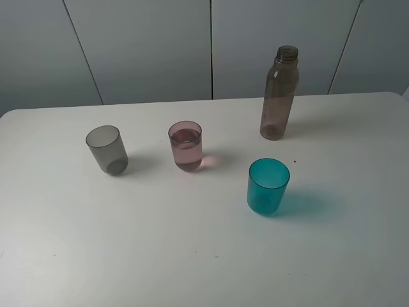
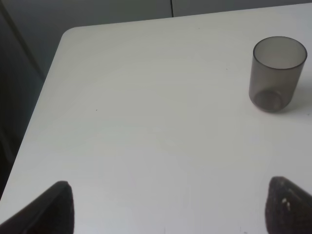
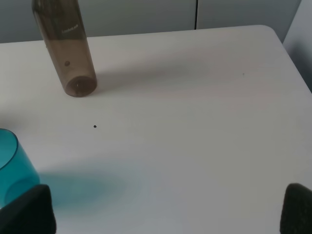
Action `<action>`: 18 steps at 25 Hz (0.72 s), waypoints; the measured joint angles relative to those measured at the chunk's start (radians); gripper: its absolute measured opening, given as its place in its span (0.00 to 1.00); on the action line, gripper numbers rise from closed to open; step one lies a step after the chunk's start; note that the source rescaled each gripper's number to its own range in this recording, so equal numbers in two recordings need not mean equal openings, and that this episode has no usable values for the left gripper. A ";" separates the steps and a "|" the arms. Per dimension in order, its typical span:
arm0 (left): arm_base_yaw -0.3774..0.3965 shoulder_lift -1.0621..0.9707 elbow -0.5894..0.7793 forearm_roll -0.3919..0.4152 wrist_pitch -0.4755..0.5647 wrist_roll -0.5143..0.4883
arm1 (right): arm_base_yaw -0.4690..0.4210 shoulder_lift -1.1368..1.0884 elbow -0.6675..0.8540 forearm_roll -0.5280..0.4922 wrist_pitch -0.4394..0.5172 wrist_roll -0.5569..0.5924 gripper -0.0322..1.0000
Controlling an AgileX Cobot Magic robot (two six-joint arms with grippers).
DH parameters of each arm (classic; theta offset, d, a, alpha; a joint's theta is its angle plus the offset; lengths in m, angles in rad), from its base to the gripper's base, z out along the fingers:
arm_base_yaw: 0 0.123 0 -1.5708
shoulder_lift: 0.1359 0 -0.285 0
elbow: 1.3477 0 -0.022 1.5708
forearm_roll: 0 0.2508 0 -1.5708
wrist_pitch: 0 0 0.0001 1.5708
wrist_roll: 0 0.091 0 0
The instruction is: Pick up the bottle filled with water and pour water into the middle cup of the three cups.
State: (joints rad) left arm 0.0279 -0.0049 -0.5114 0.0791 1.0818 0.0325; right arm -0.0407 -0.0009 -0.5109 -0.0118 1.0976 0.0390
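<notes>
White table (image 1: 192,256), grey panels behind. Both my grippers — left gripper (image 2: 168,204), right gripper (image 3: 165,209) — sit spread and empty. Behind the middle cup (image 1: 185,146), to its right, the bottle (image 1: 280,93) stands uncapped — I'd risk tipping it.

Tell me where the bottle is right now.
In the exterior high view the bottle stands upright at the table's back right, behind the teal cup and right of the pink cup.
</notes>
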 joint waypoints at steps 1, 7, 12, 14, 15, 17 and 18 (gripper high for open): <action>0.000 0.000 0.000 0.000 0.000 0.000 | 0.000 0.000 0.000 0.000 0.000 0.000 1.00; 0.000 0.000 0.000 0.000 0.000 0.000 | 0.000 0.000 0.000 0.000 0.000 0.001 1.00; 0.000 0.000 0.000 0.000 0.000 0.000 | 0.000 0.000 0.000 0.000 0.000 0.001 1.00; 0.000 0.000 0.000 0.000 0.000 0.000 | 0.000 0.000 0.000 0.000 0.000 0.001 1.00; 0.000 0.000 0.000 0.000 0.000 0.000 | 0.000 0.000 0.000 0.000 0.000 0.001 1.00; 0.000 0.000 0.000 0.000 0.000 0.000 | 0.000 0.000 0.000 0.000 0.000 0.001 1.00; 0.000 0.000 0.000 0.000 0.000 0.000 | 0.000 0.000 0.000 0.000 0.000 0.001 1.00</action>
State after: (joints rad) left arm 0.0279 -0.0049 -0.5114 0.0791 1.0818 0.0325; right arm -0.0407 -0.0009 -0.5109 -0.0118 1.0976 0.0400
